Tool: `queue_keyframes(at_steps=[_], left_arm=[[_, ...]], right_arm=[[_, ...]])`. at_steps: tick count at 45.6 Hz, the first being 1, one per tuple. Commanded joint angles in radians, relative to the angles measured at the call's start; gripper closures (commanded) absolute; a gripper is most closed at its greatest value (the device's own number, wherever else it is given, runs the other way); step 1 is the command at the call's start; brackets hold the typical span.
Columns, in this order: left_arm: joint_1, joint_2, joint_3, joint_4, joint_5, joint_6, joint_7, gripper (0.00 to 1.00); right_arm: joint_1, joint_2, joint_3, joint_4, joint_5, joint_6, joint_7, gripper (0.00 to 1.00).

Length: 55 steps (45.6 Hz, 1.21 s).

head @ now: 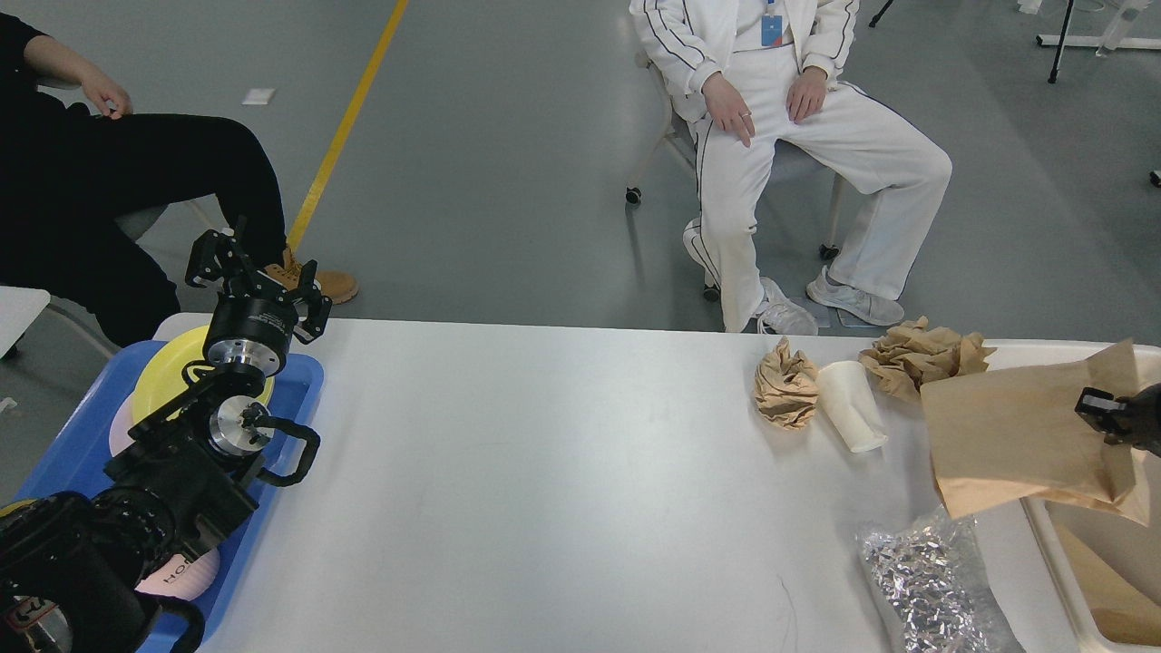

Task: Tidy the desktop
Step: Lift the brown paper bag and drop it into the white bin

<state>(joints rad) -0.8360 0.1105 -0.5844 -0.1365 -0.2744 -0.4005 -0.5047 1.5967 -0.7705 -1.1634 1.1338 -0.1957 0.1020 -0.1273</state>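
Observation:
The white desktop (562, 472) fills the lower half of the head view. At its right side my right gripper (1099, 408) is shut on a large brown paper bag (1016, 435), which hangs lifted over the edge of a cream bin (1039, 526). Most of that gripper is cut off by the frame edge. On the table beside the bag lie a crumpled brown paper ball (785, 385), a tipped white paper cup (850, 405), more crumpled brown paper (916, 354) and a clear bag of silver shreds (925, 589). My left gripper (257, 277) stands open, raised over the far left corner.
A blue tray (304, 385) at the left holds a yellow plate (168, 367) and a pink plate (186, 571), partly hidden by my left arm. A person in white (780, 136) sits behind the table, and a person in black (109, 181) sits at the far left.

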Motion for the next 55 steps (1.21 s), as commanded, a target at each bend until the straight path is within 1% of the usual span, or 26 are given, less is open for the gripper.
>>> queue_keyframes(at_steps=[1,7,19,28,34,38,44,50,52,55], left_arm=[[0.0,0.0,0.0,0.0,0.0,0.0,0.0,0.04],[0.0,0.0,0.0,0.0,0.0,0.0,0.0,0.04],[0.0,0.0,0.0,0.0,-0.002,0.0,0.0,0.04],[0.0,0.0,0.0,0.0,0.0,0.0,0.0,0.04],[0.0,0.0,0.0,0.0,0.0,0.0,0.0,0.04],[0.0,0.0,0.0,0.0,0.0,0.0,0.0,0.04],[0.0,0.0,0.0,0.0,0.0,0.0,0.0,0.04],[0.0,0.0,0.0,0.0,0.0,0.0,0.0,0.04],[0.0,0.0,0.0,0.0,0.0,-0.001,0.0,0.04],[0.0,0.0,0.0,0.0,0.0,0.0,0.0,0.04]], right_arm=[[0.083,-0.041,-0.001,0.015,0.001,0.036,0.001,1.0],[0.129,-0.075,0.013,0.017,0.001,0.079,0.001,1.0],[0.189,-0.125,0.03,0.015,0.001,0.091,0.001,1.0],[0.321,-0.181,0.05,0.014,0.002,0.179,0.001,1.0],[0.332,-0.19,0.076,0.0,0.001,0.189,0.0,1.0],[0.304,-0.185,0.077,-0.032,0.004,0.186,-0.006,1.0],[0.178,-0.182,0.077,-0.074,0.013,0.162,-0.009,1.0],[0.056,-0.182,0.08,-0.164,0.038,0.076,-0.009,1.0],[-0.032,-0.181,0.082,-0.21,0.064,0.032,-0.009,1.0],[-0.104,-0.178,0.085,-0.249,0.097,0.009,-0.009,1.0]])
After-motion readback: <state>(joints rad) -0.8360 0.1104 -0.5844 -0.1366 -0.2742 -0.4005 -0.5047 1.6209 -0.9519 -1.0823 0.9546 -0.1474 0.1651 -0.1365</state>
